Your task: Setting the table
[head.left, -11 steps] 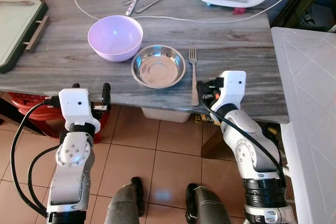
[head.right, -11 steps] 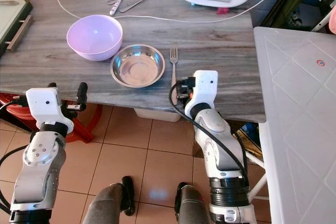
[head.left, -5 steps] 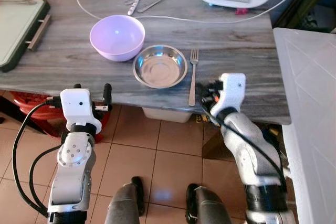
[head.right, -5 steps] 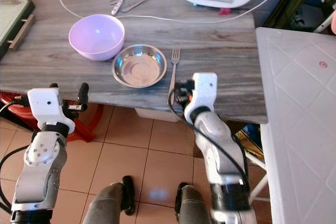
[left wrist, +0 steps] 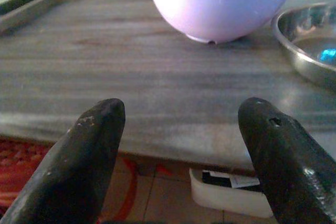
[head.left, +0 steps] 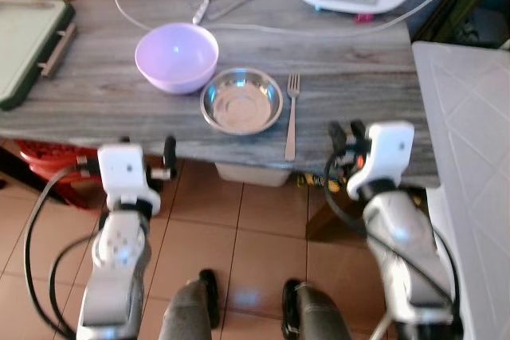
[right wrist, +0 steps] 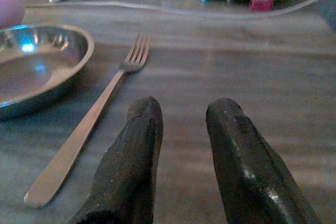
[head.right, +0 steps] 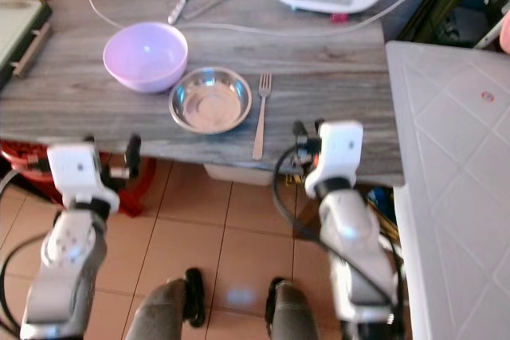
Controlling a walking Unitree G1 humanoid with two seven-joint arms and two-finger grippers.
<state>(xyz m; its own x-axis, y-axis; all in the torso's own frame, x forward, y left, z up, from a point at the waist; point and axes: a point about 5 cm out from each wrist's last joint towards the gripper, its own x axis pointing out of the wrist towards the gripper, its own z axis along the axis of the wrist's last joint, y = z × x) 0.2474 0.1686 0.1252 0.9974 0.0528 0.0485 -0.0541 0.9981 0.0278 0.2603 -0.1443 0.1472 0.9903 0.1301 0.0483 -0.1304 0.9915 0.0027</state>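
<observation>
Right gripper: black fingers slightly parted, empty, at lower centre-right, by the grey wood-grain table's near edge.
Left gripper: fingers spread wide, empty, lower left, below the edge.
Silver metal fork: flat on the table, centre, just beside the round steel bowl.
Lilac plastic bowl: touching the steel bowl, upper left.

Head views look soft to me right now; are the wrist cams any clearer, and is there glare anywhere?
Left eye view: motion-blurred, arms smeared. Right wrist view: dim but sharper; the fork reads clearly, blue glints on the steel bowl. Left wrist view: purple bowl bright, fingers soft.
</observation>
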